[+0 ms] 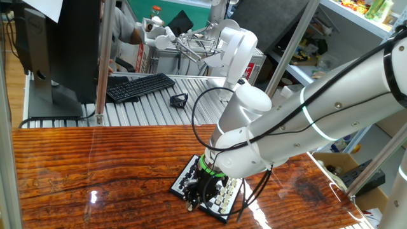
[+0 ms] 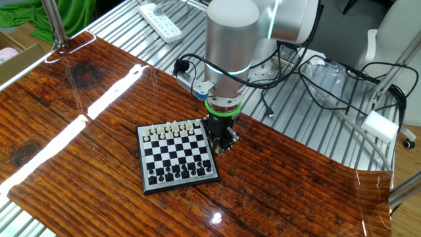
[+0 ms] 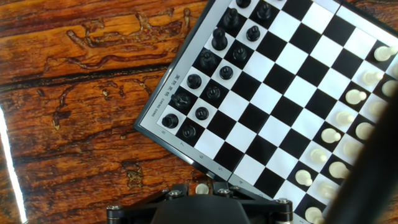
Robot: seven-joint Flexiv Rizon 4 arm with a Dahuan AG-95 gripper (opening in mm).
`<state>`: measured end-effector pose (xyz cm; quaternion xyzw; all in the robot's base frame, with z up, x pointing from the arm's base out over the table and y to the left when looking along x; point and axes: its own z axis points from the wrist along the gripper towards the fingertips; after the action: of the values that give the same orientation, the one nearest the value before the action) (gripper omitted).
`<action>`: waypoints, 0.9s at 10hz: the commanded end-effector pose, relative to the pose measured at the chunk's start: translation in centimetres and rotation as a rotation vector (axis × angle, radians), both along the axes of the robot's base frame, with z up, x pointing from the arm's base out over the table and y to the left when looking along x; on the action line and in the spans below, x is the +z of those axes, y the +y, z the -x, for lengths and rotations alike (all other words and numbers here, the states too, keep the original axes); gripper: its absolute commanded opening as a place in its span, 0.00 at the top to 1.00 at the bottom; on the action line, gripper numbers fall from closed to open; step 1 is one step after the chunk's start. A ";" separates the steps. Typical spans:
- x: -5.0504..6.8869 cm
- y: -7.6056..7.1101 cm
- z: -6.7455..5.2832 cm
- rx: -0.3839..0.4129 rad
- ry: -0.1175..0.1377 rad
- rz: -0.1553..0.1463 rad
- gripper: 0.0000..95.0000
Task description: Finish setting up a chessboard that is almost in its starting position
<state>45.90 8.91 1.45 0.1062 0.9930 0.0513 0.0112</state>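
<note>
Chessboard [image 2: 177, 158] lies flat on my wooden table [image 2: 79, 131], black and cream pieces ranked on opposite edges; gripper [image 2: 222, 139] hovers beside its edge, and I can't tell its opening.

We see bright, even light in all three views. In the other fixed view a long white glare streak crosses the glossy wooden table [image 2: 85, 118], well to the side of the gripper [image 2: 222, 140], and a small hot spot glints just in front of it. In one fixed view a smaller glint lies beside the gripper. The hand view is sharp on the chessboard [image 3: 280, 93], but a dark, blurred shape, perhaps a finger, smears its lower corner.
</note>
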 end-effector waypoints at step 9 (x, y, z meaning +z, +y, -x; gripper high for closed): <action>-0.1 -0.1 0.2 0.024 -0.003 -0.003 1.00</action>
<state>45.70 8.85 1.37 0.0936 0.9941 0.0537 0.0118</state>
